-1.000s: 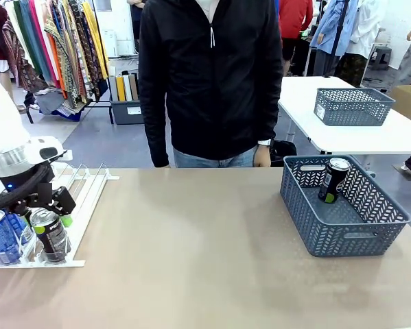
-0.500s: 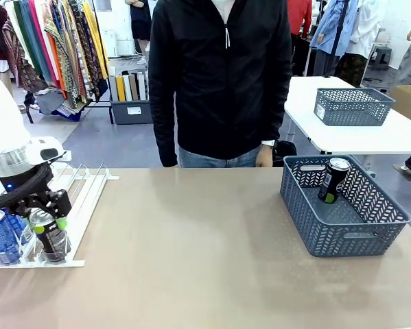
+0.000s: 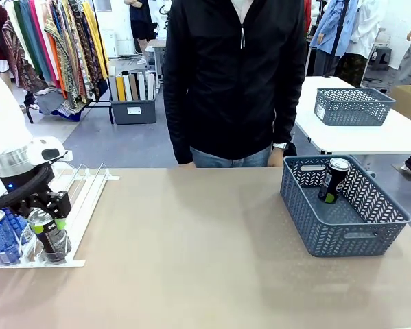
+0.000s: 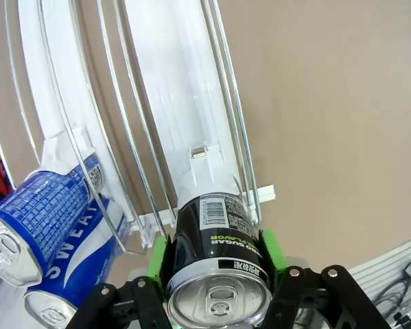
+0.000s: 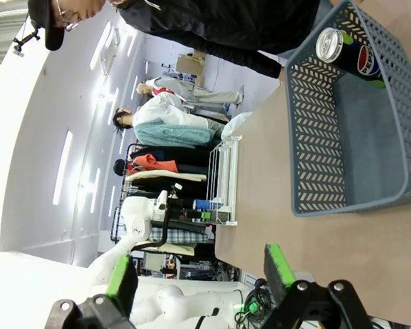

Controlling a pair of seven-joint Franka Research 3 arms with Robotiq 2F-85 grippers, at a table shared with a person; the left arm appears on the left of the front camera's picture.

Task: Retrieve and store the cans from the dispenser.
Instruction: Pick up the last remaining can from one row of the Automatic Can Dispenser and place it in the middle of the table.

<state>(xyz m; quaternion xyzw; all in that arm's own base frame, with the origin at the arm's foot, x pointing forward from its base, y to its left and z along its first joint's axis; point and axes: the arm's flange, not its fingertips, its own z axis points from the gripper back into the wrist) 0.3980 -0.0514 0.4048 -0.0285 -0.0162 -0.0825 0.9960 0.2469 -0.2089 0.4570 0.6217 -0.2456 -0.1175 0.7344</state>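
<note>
At the table's left edge lies the white dispenser, with a black can and a blue can standing at its front stops. My left gripper is shut on the black can: its green pads press both sides just below the silver top. Blue cans fill the neighbouring lane of the dispenser. My right gripper is open and holds nothing. It hangs over the table, well short of the basket.
A grey lattice basket stands at the right with one black can leaning inside; the right wrist view shows this basket and can too. A person in a black jacket stands at the far edge. Bare tabletop lies between rack and basket.
My left gripper's fingers have closed in on the black can at the dispenser's front. The person has stepped a little to the right.
</note>
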